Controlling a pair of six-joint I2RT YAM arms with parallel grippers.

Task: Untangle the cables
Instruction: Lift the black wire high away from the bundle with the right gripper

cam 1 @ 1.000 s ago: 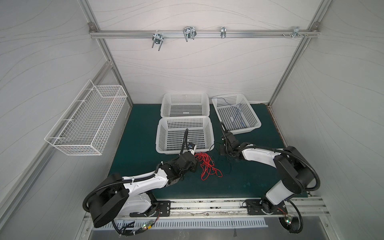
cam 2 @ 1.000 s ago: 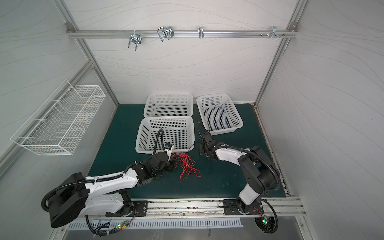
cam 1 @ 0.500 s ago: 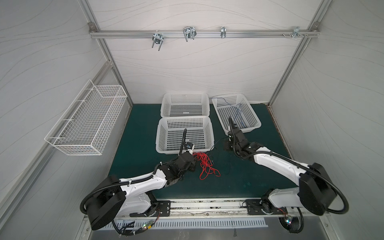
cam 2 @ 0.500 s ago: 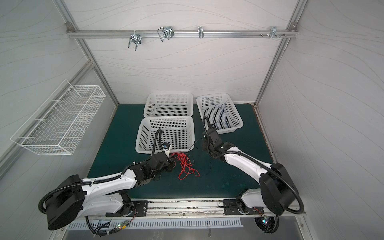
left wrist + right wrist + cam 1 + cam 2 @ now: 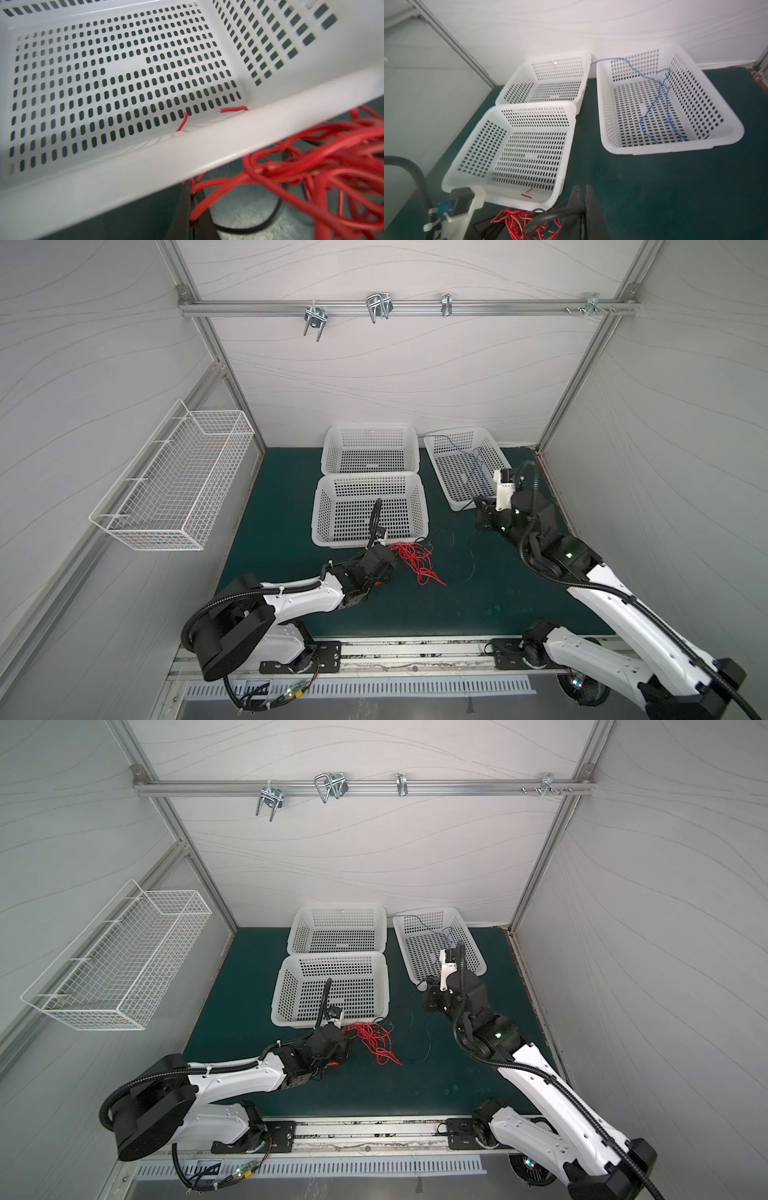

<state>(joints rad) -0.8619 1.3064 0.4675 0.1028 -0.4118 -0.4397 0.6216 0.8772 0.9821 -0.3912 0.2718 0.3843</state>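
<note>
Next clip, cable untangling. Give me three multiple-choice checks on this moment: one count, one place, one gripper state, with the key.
1. How many ends of thin red cable show inside the near white perforated plastic basket?
A. none
B. two
C. five

2. Where does the thin blue cable lie?
A. in the near basket
B. on the green mat
C. in the angled white perforated basket

3. How do the jaws of the right gripper, over the mat, stand?
A. shut
B. wide open
C. out of view

Key:
1 B: two red tips rise behind its rim in the left wrist view.
2 C: the blue strand trails across that basket's floor.
3 A: the fingers meet in the right wrist view.
</note>
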